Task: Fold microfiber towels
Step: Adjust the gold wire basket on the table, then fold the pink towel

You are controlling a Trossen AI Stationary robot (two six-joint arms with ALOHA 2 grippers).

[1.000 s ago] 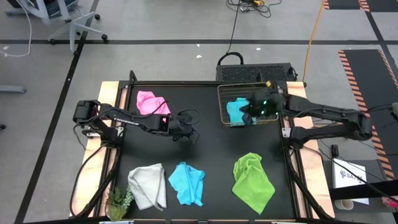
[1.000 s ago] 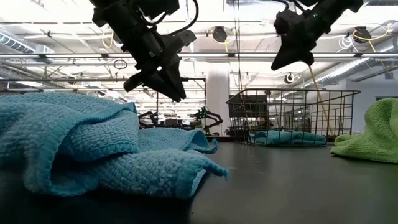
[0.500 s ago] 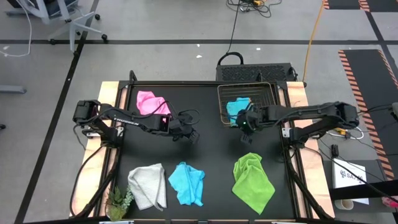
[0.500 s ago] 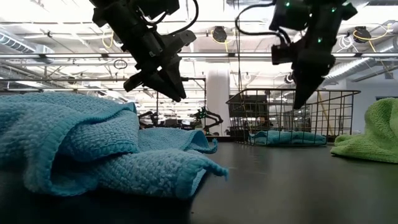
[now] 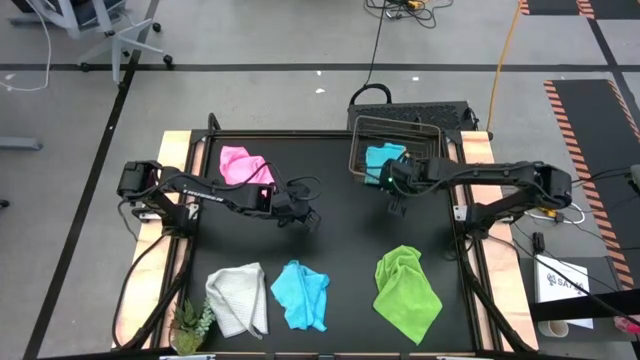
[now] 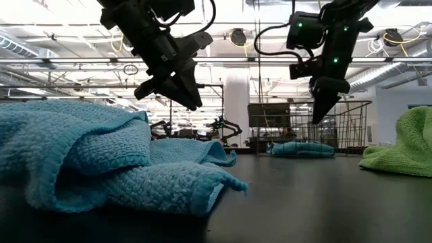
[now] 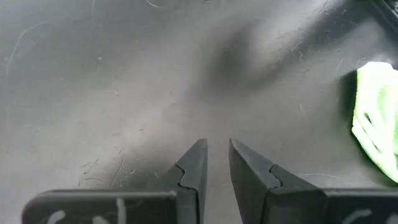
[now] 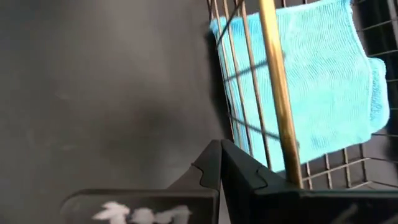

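Note:
A folded light blue towel (image 5: 383, 160) lies in the wire basket (image 5: 352, 150) at the far right. My right gripper (image 5: 396, 207) hangs shut just outside the middle of the basket's near side, pointing steeply down above the black mat. Loose on the mat lie a pink towel (image 5: 243, 165), a white-grey towel (image 5: 238, 298), a crumpled light blue towel (image 5: 300, 295) and a lime green towel (image 5: 405, 290). My left gripper (image 5: 312, 220) hovers over the bare middle of the mat, its fingers (image 7: 202, 155) a narrow gap apart with nothing between them. My right gripper's shut fingers (image 8: 249, 174) stand right against the basket's brass rim wire (image 8: 273, 81), outside the basket. Whether they touch the wire, I cannot tell. They hold nothing.
A small green plant (image 5: 190, 325) stands at the near left corner. Bare mat lies between the two grippers and in front of the basket. In the low view the crumpled blue towel (image 6: 101, 155) fills the near left and the green towel (image 6: 401, 142) shows at the right.
My right gripper has come down from over the basket toward the table's near side, rolling and tipping steeper, and has stayed shut. The basket, with the folded blue towel in it, has shifted toward the table's far edge.

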